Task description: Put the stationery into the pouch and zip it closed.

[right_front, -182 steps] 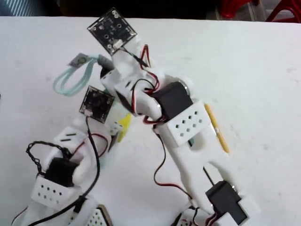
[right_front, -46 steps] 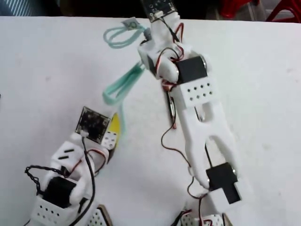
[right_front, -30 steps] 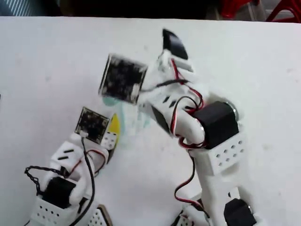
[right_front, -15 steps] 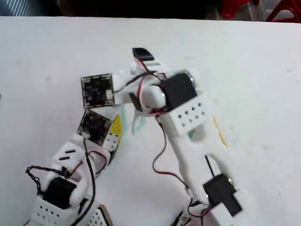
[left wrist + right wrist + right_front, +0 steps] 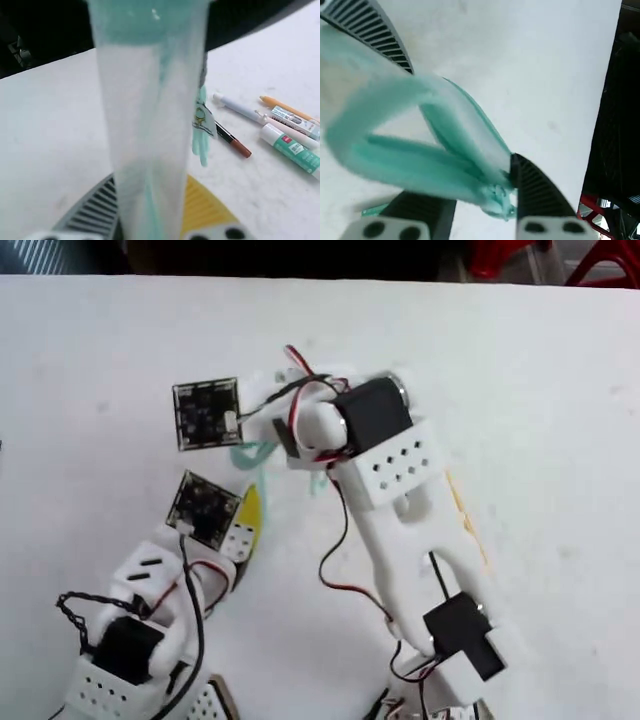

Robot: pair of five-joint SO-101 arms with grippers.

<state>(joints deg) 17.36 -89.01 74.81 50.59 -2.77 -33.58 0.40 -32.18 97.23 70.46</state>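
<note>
A white table (image 5: pixel 90 350) held two robot arms. The right arm (image 5: pixel 410 510) lay stretched from the near edge toward the middle, and the left arm (image 5: pixel 150 590) sat folded beside it. Between them was the translucent teal pouch (image 5: pixel 150 125), standing upright out of the left gripper (image 5: pixel 150 222), whose grey and yellow jaws were pressed onto its lower end. The right gripper (image 5: pixel 480 195) was open at the pouch's teal rim. The stationery (image 5: pixel 270 127) lay side by side on the table beyond the pouch. One orange pencil (image 5: pixel 462 512) ran along under the right forearm, so the right arm seemed the nearer one.
</note>
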